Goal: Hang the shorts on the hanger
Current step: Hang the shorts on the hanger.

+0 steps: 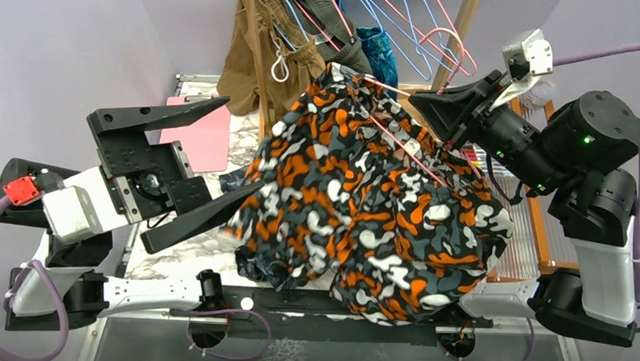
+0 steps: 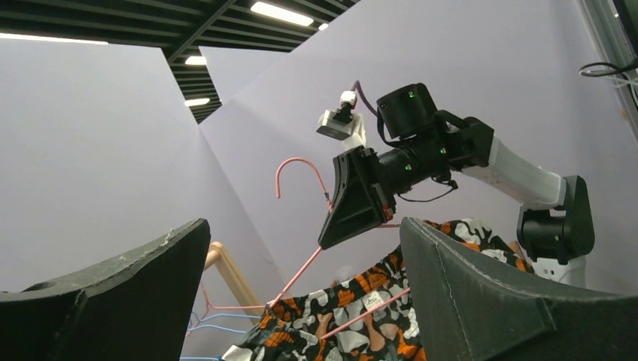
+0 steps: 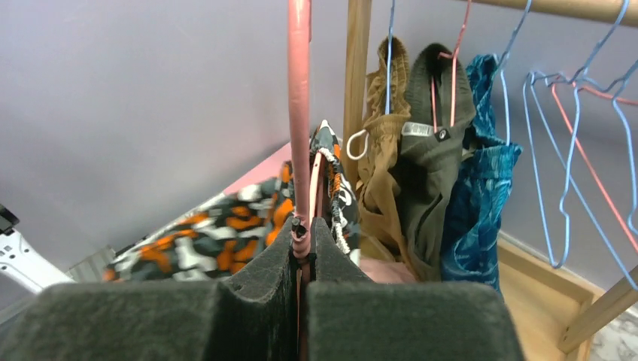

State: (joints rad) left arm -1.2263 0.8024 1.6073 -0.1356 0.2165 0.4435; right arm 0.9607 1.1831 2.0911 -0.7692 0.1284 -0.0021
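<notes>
The camouflage-print shorts (image 1: 365, 199) hang draped over the pink wire hanger (image 1: 401, 143), held up above the table's middle. My right gripper (image 1: 420, 103) is shut on the hanger's neck just below its hook; in the right wrist view the pink wire (image 3: 299, 113) rises from between the pressed pads (image 3: 331, 256), with the shorts (image 3: 226, 218) below. My left gripper (image 1: 244, 143) is open and empty, just left of the shorts, not touching them. In the left wrist view the hanger (image 2: 301, 267), the shorts (image 2: 376, 316) and the right gripper (image 2: 353, 203) show beyond its spread fingers (image 2: 466, 286).
A wooden rack (image 1: 461, 31) at the back carries brown shorts (image 1: 257, 53), a teal garment (image 1: 381, 47) and light-blue hangers (image 1: 407, 28). A pink clipboard (image 1: 199, 133) and some dark navy fabric (image 1: 234, 178) lie on the table at the left. A slatted wooden base (image 1: 529, 233) is at the right.
</notes>
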